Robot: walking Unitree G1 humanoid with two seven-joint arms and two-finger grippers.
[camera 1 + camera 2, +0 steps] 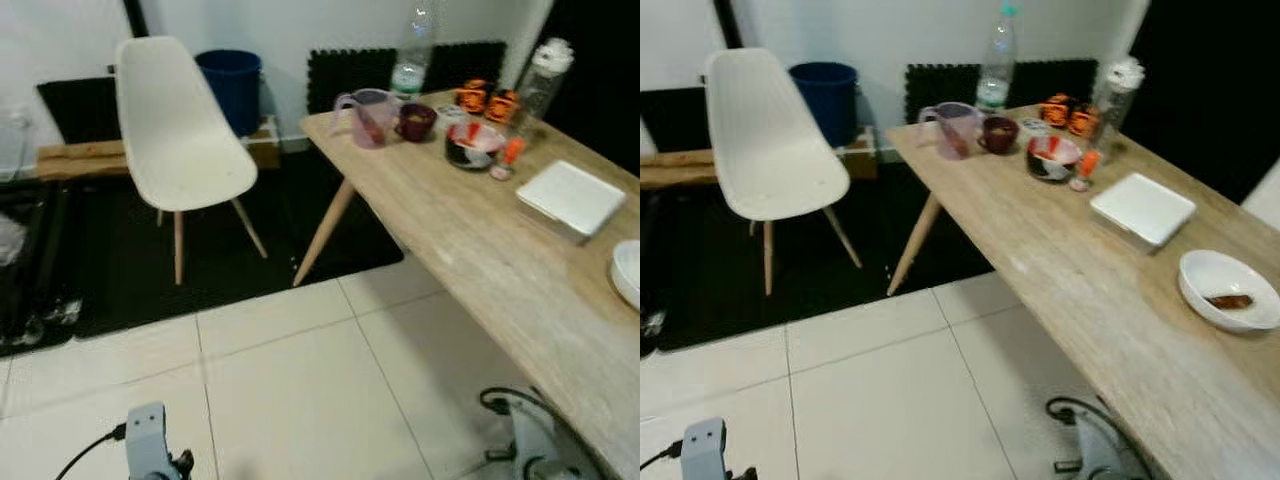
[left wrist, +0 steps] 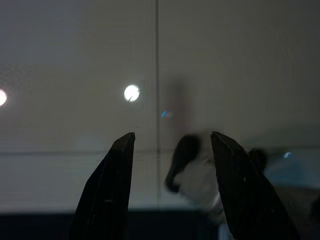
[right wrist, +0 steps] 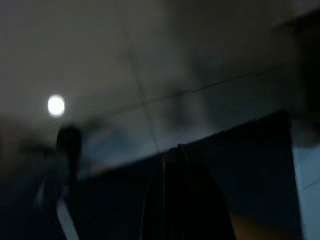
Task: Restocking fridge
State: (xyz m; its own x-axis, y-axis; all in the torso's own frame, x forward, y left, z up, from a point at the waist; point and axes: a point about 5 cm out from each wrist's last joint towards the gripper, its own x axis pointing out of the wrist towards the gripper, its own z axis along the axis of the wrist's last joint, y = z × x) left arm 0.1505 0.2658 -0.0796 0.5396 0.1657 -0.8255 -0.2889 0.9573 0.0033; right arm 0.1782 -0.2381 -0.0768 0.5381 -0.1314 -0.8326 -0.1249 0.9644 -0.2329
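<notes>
Counter [image 1: 1070, 290] of pale wood runs from far centre to near right, carrying a clear water bottle [image 1: 995, 62], measuring jug [image 1: 954, 128], flat white box [image 1: 1142, 209], and a white bowl [image 1: 1228, 288] cut off in the left eye view. Left gripper [image 2: 172, 145] hangs over floor tiles [image 1: 300, 390], fingers spread and empty. Right gripper [image 3: 181, 165] is dark and blurred; I cannot tell its state.

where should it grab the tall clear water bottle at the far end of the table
Probably around the straight body of the water bottle, below the green cap. It stands upright at the table's far end, so come in level from the near, open side, clear of the measuring jug and mug.
</notes>
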